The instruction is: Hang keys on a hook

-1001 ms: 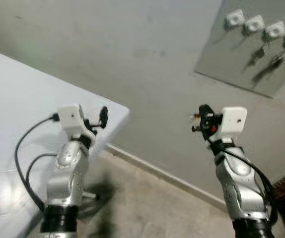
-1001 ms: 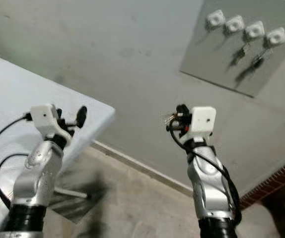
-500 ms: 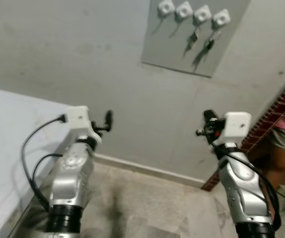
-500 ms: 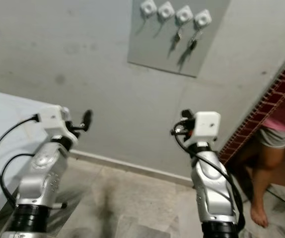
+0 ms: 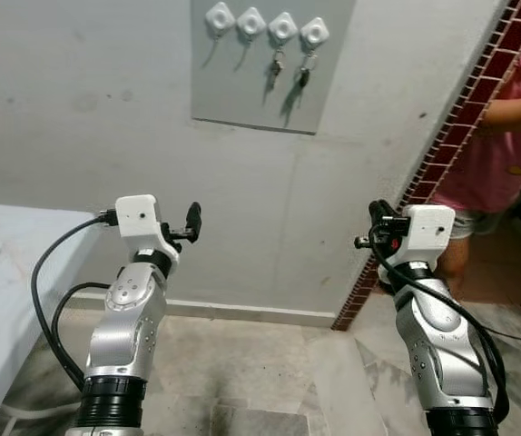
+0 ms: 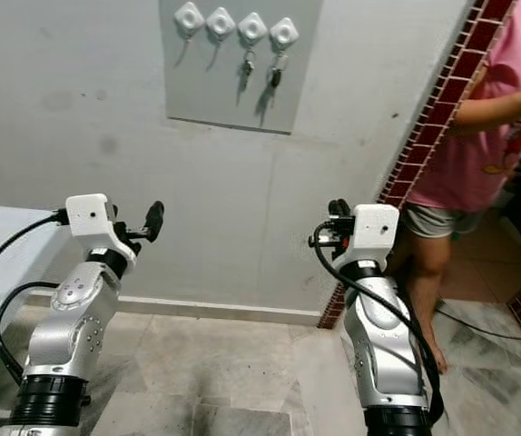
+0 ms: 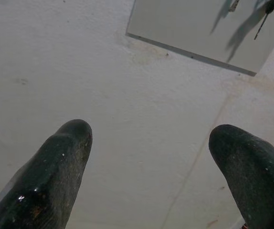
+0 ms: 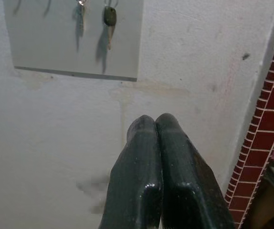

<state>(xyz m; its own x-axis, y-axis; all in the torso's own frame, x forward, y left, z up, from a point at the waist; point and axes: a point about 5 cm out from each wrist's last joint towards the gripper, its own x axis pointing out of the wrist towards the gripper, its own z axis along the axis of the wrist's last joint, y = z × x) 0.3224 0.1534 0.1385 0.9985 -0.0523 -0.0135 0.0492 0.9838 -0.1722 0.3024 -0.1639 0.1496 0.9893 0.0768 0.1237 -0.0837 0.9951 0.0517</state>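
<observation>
Nearest, two silver arms are raised. The left gripper (image 7: 146, 167) is spread wide and empty; the right gripper (image 8: 156, 138) is pressed closed, and whether a key is pinched cannot be told. Beyond, a grey hook panel (image 5: 242, 91) on the wall carries four white hooks; keys (image 5: 289, 71) hang near its upper right corner. The panel, skewed a second ago, is now faced squarely, so approach can begin. A person (image 6: 478, 136) is seen at right.

a home entryway: wall key hooks (image 5: 262, 24), tiled floor (image 5: 251, 363), brick edging (image 5: 442, 145).
</observation>
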